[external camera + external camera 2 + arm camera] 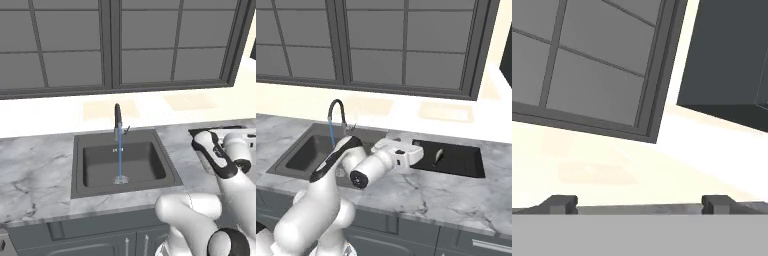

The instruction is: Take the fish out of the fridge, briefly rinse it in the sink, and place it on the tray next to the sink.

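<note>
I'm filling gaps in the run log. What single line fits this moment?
fish: on tray | gripper: open, empty | faucet: running into sink

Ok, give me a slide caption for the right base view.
Fish lies on the tray beside the sink, faucet running, arm alongside.

In the sink point(95, 167) the faucet point(118, 120) stands at 12 o'clock with its water stream point(120, 162) falling mid-basin. On the tray point(468, 160) the fish point(438, 156) occupies 9 o'clock; bare room toward 3 o'clock.
</note>
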